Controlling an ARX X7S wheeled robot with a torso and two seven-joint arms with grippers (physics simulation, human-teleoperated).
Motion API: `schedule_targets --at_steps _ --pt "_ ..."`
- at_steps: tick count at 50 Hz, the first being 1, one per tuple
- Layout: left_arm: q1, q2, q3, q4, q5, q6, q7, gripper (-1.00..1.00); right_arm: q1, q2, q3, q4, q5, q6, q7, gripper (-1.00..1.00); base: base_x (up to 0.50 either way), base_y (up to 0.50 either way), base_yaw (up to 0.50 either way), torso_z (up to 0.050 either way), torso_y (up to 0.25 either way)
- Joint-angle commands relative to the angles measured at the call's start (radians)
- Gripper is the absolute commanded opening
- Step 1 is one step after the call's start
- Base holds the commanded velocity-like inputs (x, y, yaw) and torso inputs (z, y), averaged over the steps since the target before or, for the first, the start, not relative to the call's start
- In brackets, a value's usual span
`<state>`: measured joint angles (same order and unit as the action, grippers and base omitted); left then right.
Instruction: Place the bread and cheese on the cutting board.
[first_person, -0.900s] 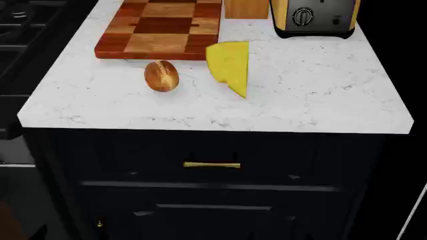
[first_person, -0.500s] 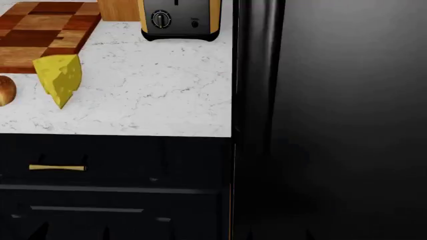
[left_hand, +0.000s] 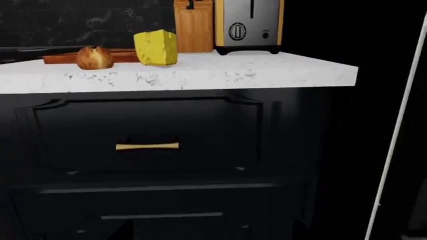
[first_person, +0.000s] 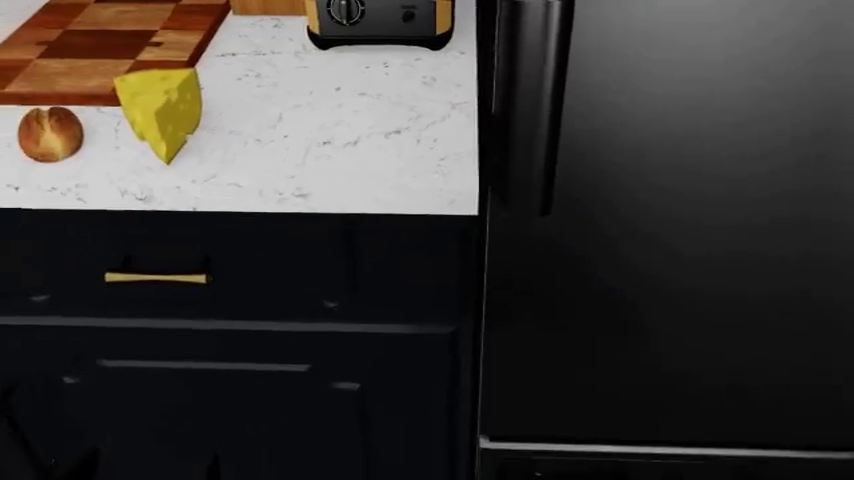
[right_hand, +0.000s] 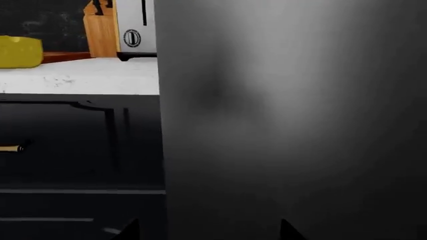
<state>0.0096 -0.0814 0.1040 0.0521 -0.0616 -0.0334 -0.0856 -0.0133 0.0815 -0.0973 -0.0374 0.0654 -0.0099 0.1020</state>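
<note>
You faced mostly fridge (first_person: 667, 230); bread (first_person: 50, 134) and cheese (first_person: 162, 106) sat off-board at frame edge, risking a blind reach. The right gripper's fingertips showed.

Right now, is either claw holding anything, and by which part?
Nothing is held. The bread and cheese both sit free on the countertop, beside the cutting board. The right claw's fingertips are in view.

Little of me shows. Of my right pincer (right_hand: 209, 233) I see only two fingertips (right_hand: 288, 231): flat black, plain, pointed like small wedges. One shows against the grey fridge (right_hand: 287, 120) door, the other just off the fridge's edge. My left pincer (left_hand: 187, 234) is black too, its shape blurred in shadow.
</note>
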Motion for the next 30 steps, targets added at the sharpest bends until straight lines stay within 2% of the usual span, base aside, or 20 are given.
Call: schedule_targets --at_steps 1,5,7,30 --pt "-0.010 0.004 -0.004 -0.022 0.005 0.010 0.005 1.00 -0.011 -0.008 0.020 -0.010 0.024 -0.034 -0.008 1.00 0.00 0.00 0.00 0.000 0.000" --pt "-0.009 0.000 0.002 -0.015 0.001 0.005 0.000 1.00 0.006 0.002 0.008 -0.004 -0.005 0.027 0.018 1.00 0.00 0.09 0.00 0.000 0.000" --pt "-0.006 -0.003 0.005 0.001 -0.001 -0.006 -0.003 1.00 0.008 0.009 -0.013 -0.005 -0.059 0.039 0.046 1.00 0.00 0.50 0.00 0.000 0.000" --pt "-0.022 -0.024 0.041 -0.037 -0.029 0.014 -0.024 1.00 0.026 0.035 -0.033 0.077 0.001 -0.041 0.038 1.00 0.00 0.50 0.00 0.000 0.000"
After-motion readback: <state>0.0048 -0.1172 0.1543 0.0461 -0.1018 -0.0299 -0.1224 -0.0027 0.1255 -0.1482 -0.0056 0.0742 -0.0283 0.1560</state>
